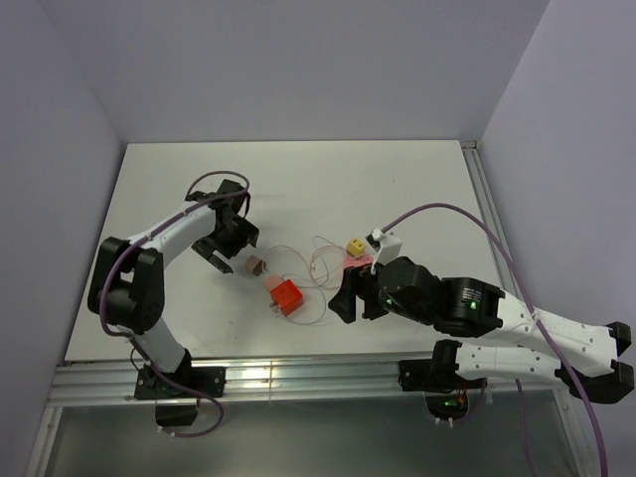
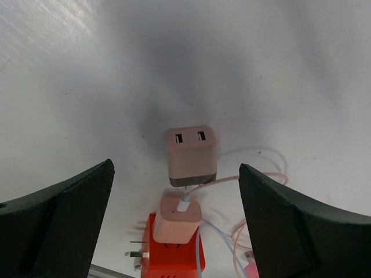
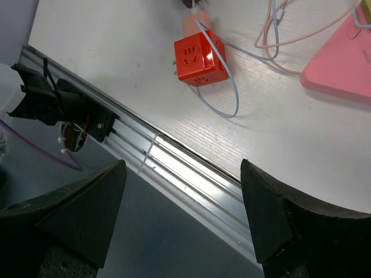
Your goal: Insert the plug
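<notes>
1. The left gripper (image 2: 175,168) is hovering just beyond the red cube socket (image 2: 173,258), fingers spread wide and gripping nothing. The right gripper (image 3: 183,163) is hanging near the socket, equally spread and empty.
2. The tan plug's (image 2: 191,155) prongs are barely showing.
3. This smooth, rounded two-port block is lying just beside the socket.

Glossy plastic power cube (image 3: 199,58), matt plastic charger (image 2: 191,155), shiny metal rail (image 3: 174,155), matt table (image 2: 278,69)

The socket cube (image 3: 200,58) is orange-red, the charger (image 2: 191,155) tan with a brown base, the table (image 1: 298,179) white.
</notes>
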